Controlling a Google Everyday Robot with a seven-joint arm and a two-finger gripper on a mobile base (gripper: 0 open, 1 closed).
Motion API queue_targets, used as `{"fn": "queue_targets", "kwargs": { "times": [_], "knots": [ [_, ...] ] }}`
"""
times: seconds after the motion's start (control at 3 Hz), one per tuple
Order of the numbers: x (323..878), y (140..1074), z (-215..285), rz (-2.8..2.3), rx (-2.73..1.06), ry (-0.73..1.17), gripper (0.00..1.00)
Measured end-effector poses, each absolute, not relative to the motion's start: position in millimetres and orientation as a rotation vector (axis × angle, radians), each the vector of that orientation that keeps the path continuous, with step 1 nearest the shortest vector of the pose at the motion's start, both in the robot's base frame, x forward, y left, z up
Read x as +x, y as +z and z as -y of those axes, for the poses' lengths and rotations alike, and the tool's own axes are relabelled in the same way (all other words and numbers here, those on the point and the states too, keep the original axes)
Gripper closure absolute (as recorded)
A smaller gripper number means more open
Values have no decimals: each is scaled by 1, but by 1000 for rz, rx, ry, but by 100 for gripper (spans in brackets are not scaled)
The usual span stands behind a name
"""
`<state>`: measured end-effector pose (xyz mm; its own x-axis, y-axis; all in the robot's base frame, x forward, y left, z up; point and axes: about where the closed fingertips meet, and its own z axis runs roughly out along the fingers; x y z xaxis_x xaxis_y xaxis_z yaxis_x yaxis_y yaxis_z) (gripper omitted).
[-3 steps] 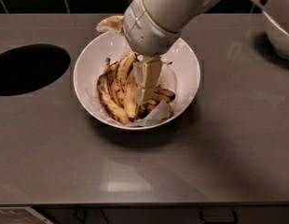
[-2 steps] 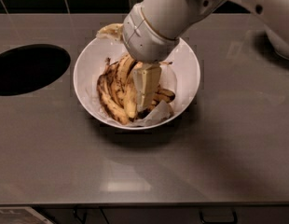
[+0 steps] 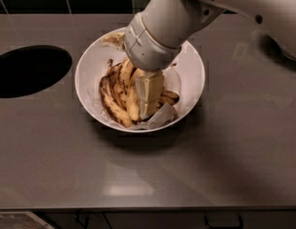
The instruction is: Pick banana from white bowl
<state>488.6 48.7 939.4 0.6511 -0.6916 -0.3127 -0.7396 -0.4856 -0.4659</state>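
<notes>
The white bowl (image 3: 195,66) stands in the middle of the grey counter, lined with crumpled white paper (image 3: 160,118). Several overripe bananas lie in it, yellow with brown-black speckles. The banana (image 3: 131,99), the thickest one, lies near the bowl's middle, below my gripper. My gripper (image 3: 149,109) reaches down at a slant toward the bowl from the upper right and is still above the bananas. The wrist hides the far ends of the bananas.
One of my gripper's fingers shows over the bowl's far rim. A dark round hole (image 3: 28,70) is cut in the counter (image 3: 148,175) at the left. The arm's white body (image 3: 281,18) fills the upper right. The counter's front edge runs along the bottom.
The gripper is coming down over the bananas. The wrist has sunk slightly. The bananas and bowl have not visibly moved.
</notes>
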Motion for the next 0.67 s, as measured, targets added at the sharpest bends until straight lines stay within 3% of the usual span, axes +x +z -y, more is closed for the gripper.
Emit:
{"fn": "queue_targets", "kwargs": {
  "times": [0.67],
  "knots": [
    [492,927,-56,-1092,-2390,150,0]
  ]
}}
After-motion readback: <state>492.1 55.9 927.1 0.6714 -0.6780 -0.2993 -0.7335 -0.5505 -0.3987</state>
